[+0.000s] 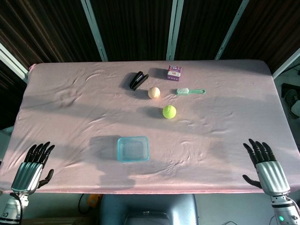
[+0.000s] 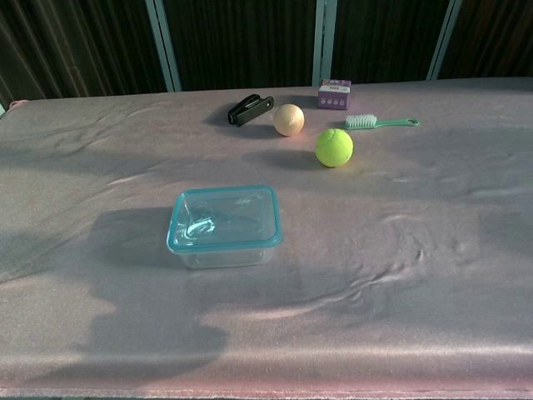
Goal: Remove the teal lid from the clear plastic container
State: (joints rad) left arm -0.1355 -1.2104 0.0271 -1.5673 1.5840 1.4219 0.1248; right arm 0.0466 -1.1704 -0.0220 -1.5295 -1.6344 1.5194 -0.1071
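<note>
Chest view: teal lid (image 2: 224, 218) seemingly on container (image 2: 225, 252).

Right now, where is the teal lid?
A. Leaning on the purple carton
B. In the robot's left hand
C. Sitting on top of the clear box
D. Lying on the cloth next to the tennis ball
C: the teal lid sits closed on the clear plastic container, while the left hand and right hand rest open at the table's near corners, holding nothing.
</note>
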